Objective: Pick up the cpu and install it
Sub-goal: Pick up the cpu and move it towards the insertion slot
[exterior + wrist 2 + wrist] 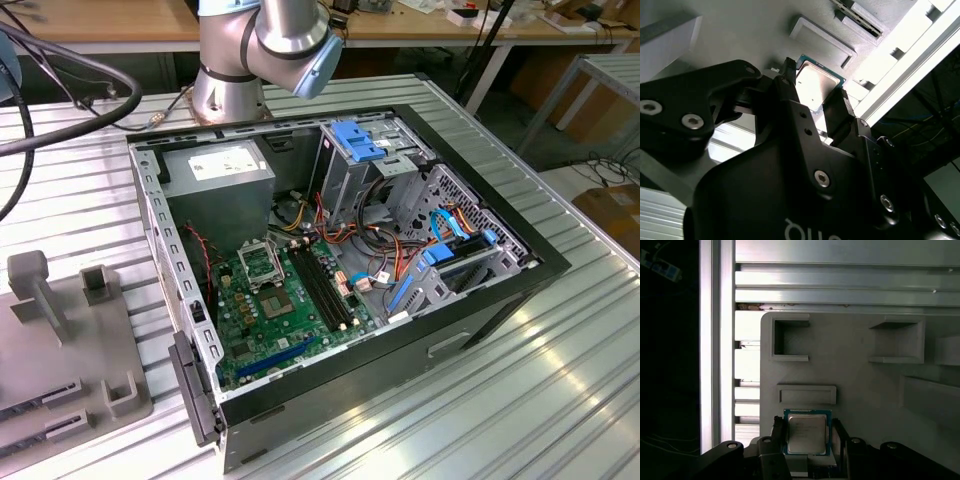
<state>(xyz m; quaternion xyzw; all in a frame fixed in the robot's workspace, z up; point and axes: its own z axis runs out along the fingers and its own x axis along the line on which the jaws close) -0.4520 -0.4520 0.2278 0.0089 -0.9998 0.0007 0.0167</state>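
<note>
On a ribbed metal table [560,380] before wooden benches [100,20], an open case [480,310] stands by the arm [265,50], with a grey tray [60,370] at the exterior view's left, while in both wrist views the gripper [807,426] [814,82] is clamped on the cpu [807,433] [815,85] just over the tray [865,385].

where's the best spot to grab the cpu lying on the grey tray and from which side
Take the cpu by two opposite thin edges, coming down from above. It lies flat on the grey tray, so its broad faces cannot be pinched. A raised bar stands close to one edge, so the pair of edges that do not face it probably offers more room.
</note>
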